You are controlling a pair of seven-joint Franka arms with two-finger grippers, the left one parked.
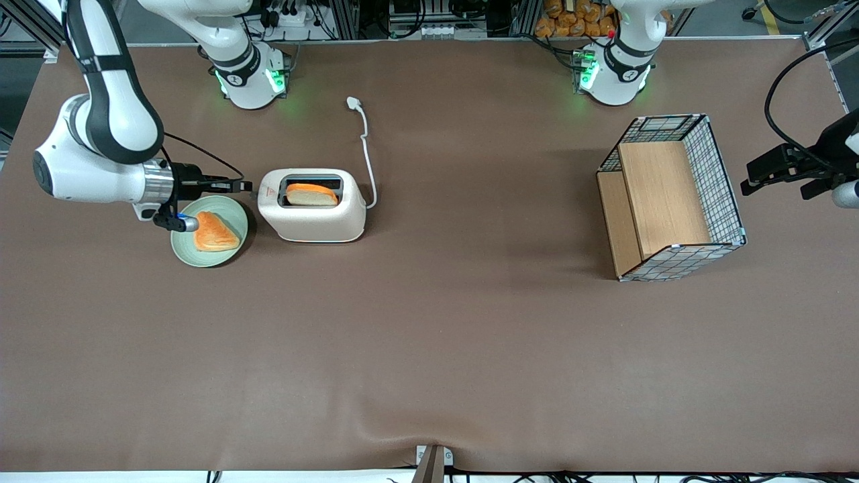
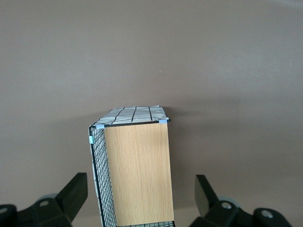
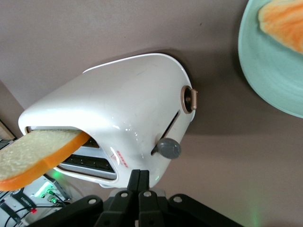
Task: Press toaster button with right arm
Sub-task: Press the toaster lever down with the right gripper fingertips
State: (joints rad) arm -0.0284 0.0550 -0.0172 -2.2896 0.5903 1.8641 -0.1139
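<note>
Jaws of the gripper (image 3: 138, 183) pressed together, tips right at the toaster (image 1: 312, 204) end, just beside its grey button (image 3: 168, 148).

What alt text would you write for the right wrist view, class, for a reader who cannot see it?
The shut gripper sits at the toaster end, close to its grey button. A bread slice sticks out of the slot; a green plate lies nearby.

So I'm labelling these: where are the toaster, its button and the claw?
toaster (image 1: 315, 225): front view, cream side wall.
toaster button (image 3: 168, 148): right wrist view, grey knob.
claw (image 3: 138, 183): right wrist view, between its shut fingertips, close to the toaster's end.
</note>
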